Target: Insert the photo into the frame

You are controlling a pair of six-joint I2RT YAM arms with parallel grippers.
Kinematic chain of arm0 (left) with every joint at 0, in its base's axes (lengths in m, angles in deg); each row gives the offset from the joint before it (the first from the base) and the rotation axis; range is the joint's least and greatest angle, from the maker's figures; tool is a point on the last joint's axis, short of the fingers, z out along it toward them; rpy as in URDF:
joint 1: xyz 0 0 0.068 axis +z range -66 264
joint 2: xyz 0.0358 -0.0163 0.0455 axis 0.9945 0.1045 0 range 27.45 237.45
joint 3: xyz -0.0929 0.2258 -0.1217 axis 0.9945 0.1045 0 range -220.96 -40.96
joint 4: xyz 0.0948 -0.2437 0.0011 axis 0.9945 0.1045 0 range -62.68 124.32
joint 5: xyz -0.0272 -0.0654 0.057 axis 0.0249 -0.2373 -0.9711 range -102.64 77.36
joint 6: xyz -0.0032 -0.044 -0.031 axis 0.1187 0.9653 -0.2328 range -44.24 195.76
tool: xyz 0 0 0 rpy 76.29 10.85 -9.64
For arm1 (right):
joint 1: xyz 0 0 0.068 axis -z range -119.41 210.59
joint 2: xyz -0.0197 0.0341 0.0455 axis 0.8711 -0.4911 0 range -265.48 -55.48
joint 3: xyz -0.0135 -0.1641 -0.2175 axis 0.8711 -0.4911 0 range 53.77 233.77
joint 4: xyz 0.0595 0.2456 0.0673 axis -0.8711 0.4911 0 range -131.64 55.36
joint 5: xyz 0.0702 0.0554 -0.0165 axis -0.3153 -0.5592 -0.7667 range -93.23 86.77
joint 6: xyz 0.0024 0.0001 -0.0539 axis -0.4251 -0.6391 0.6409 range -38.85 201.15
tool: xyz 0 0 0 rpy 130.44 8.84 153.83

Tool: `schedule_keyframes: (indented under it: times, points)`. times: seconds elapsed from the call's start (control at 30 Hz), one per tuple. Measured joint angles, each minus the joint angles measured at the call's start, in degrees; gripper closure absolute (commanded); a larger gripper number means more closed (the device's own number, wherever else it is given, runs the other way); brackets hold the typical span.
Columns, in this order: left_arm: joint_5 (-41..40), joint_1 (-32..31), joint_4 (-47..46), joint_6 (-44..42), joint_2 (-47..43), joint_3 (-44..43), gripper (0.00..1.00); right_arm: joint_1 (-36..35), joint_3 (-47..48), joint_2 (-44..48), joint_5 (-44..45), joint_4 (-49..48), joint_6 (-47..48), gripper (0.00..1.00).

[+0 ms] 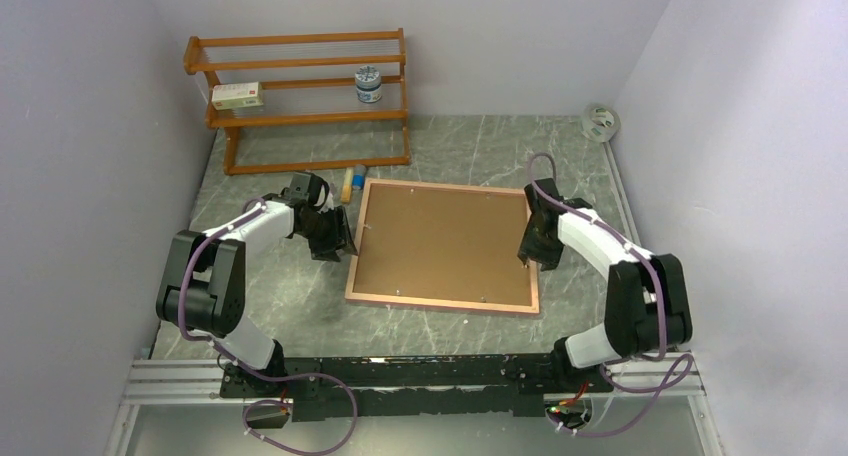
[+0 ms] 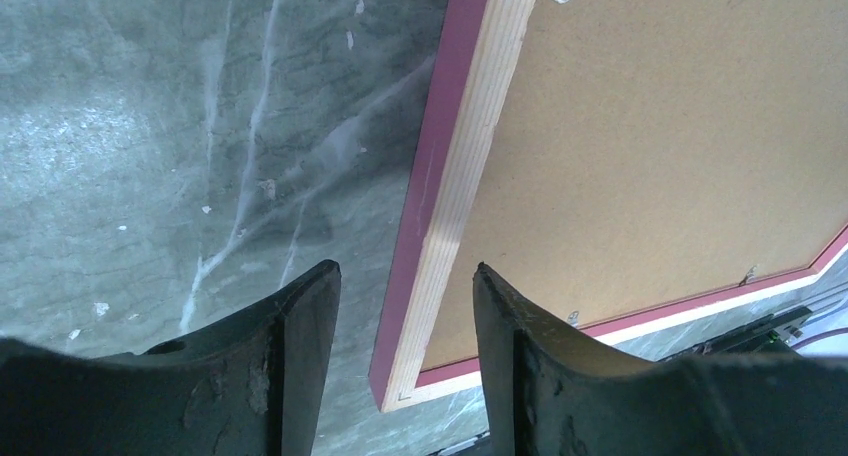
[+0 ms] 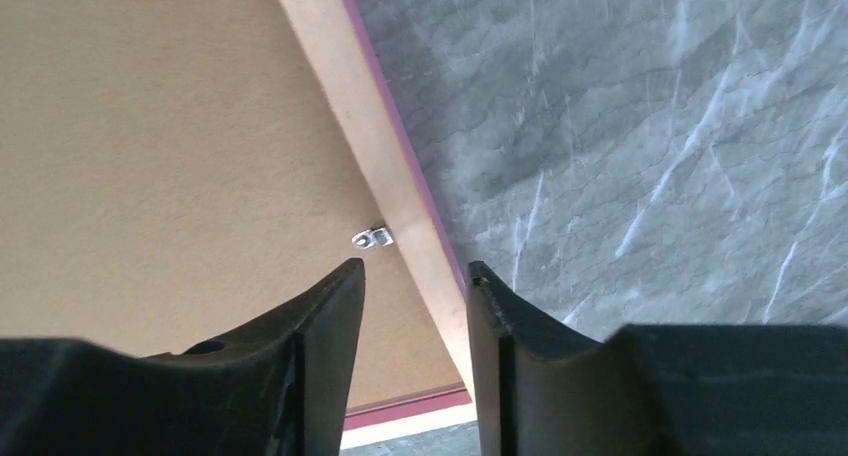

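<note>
The frame (image 1: 440,303) lies back side up in the middle of the table, its narrow pink border around a brown hardboard backing sheet (image 1: 445,241). The photo is hidden. My left gripper (image 1: 340,244) is open at the frame's left edge; in the left wrist view my left gripper (image 2: 405,271) has one finger on either side of the pink and pale wood edge (image 2: 450,176). My right gripper (image 1: 530,254) is open at the frame's right edge; in the right wrist view my right gripper (image 3: 415,266) straddles that edge (image 3: 370,146). A small metal tab (image 3: 372,238) sits on the backing.
An orange wooden shelf rack (image 1: 300,96) stands at the back left with a small box (image 1: 237,96) and a jar (image 1: 368,85) on it. A small tube (image 1: 348,184) lies just beyond the frame's far left corner. A tape roll (image 1: 600,123) lies at the back right.
</note>
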State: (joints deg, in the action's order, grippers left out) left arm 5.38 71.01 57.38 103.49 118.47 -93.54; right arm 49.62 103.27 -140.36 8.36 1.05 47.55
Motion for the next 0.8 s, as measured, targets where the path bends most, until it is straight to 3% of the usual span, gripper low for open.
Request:
schedule_keyframes:
  times: [0.2,0.63,0.8]
  points:
    - [-0.9,0.0,0.0,0.5,0.0,0.0,0.38,0.0,2.7,4.3,0.1,0.0,0.1,0.43]
    - [-1.8,0.1,-0.5,2.1,0.0,0.0,0.39,-0.2,4.1,-0.5,0.1,-1.6,0.7,0.45]
    - [-1.0,0.3,-2.3,3.0,1.1,0.0,0.41,-4.8,5.1,0.0,-4.6,-3.6,6.5,0.47]
